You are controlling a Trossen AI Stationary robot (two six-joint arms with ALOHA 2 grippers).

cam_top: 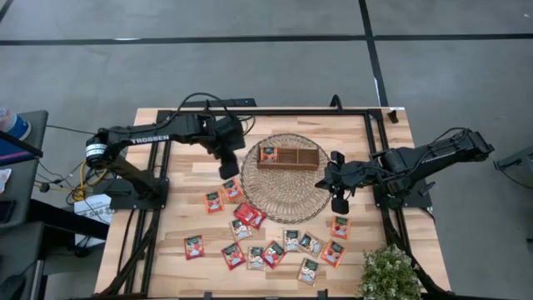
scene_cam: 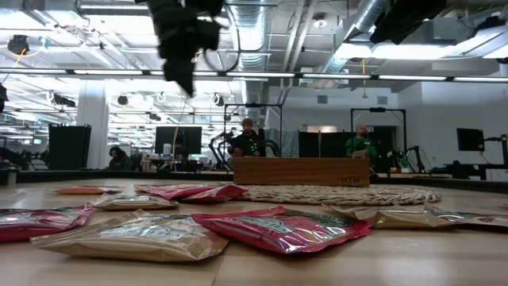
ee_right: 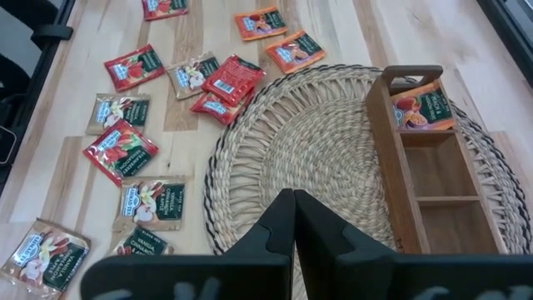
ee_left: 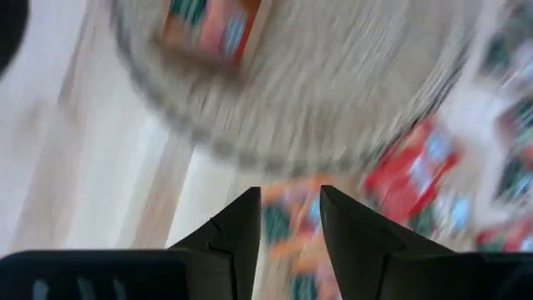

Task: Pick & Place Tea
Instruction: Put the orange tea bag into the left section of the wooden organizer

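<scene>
Several small tea sachets, red-orange and pale beige, lie flat on the wooden table [cam_top: 179,179]; most are near the front [cam_top: 266,250], and two [cam_top: 223,195] lie by the left rim of the round wicker mat [cam_top: 286,193]. A brown wooden tray [cam_top: 291,157] stands on the mat with one orange sachet [cam_top: 268,154] in its left compartment. My left gripper [cam_top: 226,169] hangs open above the table at the mat's left rim, pointing steeply down, with an orange sachet [ee_left: 291,218] below its gap. My right gripper [cam_top: 339,202] is shut, raised above the mat's right rim.
A potted plant [cam_top: 390,273] stands at the front right corner. Black frame rails [cam_top: 275,111] run along the table's back and sides. In the low view, sachets [scene_cam: 270,226] lie close in front, with the mat [scene_cam: 341,194] and tray [scene_cam: 302,171] behind them.
</scene>
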